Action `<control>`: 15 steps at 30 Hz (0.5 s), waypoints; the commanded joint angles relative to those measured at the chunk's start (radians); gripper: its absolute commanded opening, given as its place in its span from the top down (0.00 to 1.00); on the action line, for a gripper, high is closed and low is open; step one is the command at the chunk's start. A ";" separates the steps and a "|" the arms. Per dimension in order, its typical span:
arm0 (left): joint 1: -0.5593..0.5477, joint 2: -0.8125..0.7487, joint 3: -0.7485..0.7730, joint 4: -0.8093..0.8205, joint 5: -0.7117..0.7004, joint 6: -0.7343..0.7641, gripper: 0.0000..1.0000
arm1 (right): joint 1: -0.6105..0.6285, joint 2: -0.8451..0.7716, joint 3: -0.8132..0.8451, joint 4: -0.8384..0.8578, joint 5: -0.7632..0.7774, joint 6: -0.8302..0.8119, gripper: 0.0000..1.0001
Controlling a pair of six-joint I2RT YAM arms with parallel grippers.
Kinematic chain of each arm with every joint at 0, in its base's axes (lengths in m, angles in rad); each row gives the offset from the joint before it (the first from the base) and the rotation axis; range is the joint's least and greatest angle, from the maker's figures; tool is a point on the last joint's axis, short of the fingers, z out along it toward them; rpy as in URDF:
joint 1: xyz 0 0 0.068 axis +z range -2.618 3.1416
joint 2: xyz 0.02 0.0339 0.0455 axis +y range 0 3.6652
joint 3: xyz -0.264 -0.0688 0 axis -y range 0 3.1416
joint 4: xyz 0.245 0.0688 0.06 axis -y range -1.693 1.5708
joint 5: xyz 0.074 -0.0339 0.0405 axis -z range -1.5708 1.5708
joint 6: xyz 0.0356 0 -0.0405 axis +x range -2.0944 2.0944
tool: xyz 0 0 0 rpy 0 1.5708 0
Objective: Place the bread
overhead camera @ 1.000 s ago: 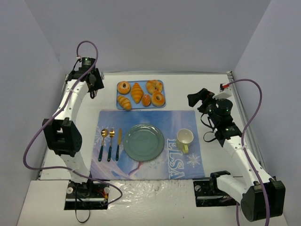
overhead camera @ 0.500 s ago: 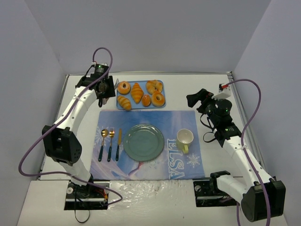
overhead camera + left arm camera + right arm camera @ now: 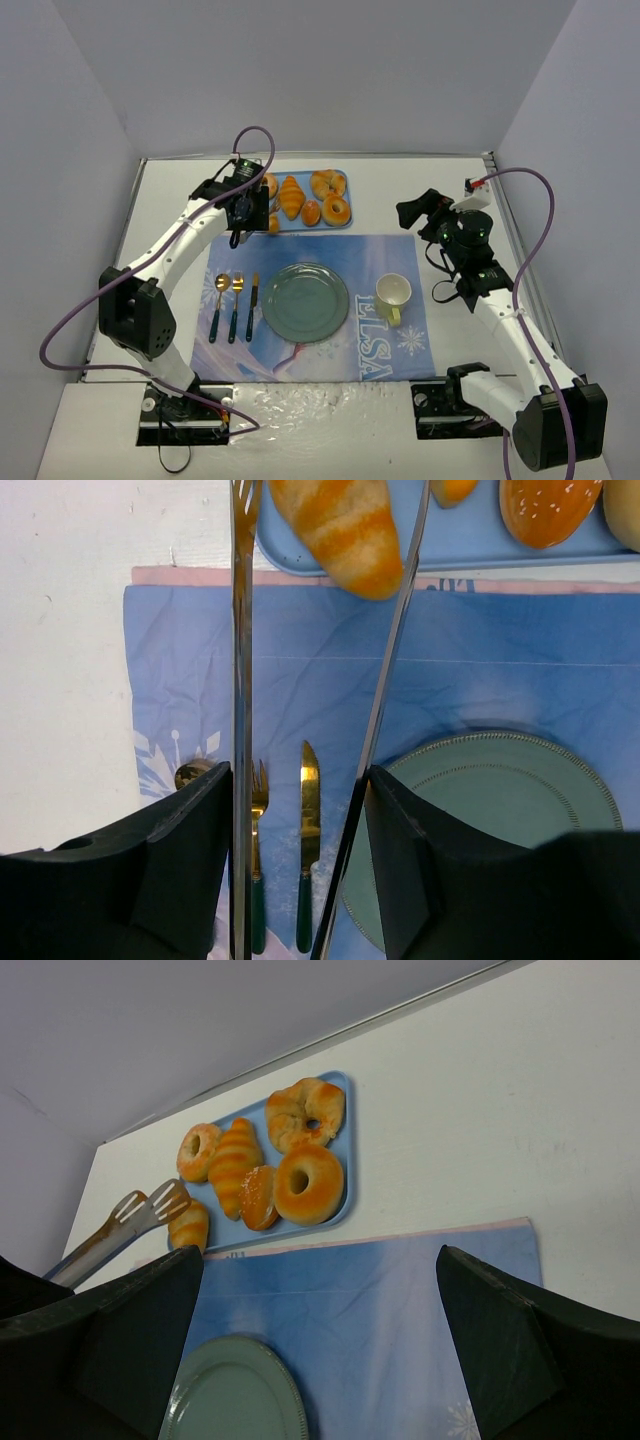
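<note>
**Top external view: left arm has swung over the tray, tongs astride the bread**

Half a second ago the left gripper point(image 3: 297, 770) hung just beside the tray's left end. It now sits above that end, hiding part of the left doughnut point(image 3: 194, 1146). The right arm has not moved, and nothing on the counter point(image 3: 60, 680) has shifted.

The left gripper grasps metal tongs point(image 3: 240, 680) from outside, and their blades stand apart. The bread point(image 3: 345, 525) lies at the near-left corner of the blue tray point(image 3: 480, 555), between the two blade tips. The right blade crosses the bread's edge, but I cannot tell whether it touches. The right gripper point(image 3: 320, 1255) is released, its fingers wide apart, well away to the right.

The bread's near end reaches the tray's near rim. A larger croissant point(image 3: 232, 1165) lies just beside it. Between the tray and the green plate point(image 3: 500, 800) runs a bare strip of blue mat point(image 3: 450, 660). A spoon, a fork and a knife point(image 3: 311, 810) lie left of the plate, and a mug point(image 3: 392, 293) stands to its right.
</note>
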 commanded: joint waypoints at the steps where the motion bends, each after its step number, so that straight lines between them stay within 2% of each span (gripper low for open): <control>1: -0.017 -0.082 -0.001 0.025 -0.058 -0.015 0.52 | 0.009 -0.031 0.016 0.067 0.001 -0.006 0.00; 15: -0.058 -0.051 -0.042 0.042 -0.082 -0.026 0.52 | 0.008 -0.037 0.005 0.064 0.009 -0.004 0.00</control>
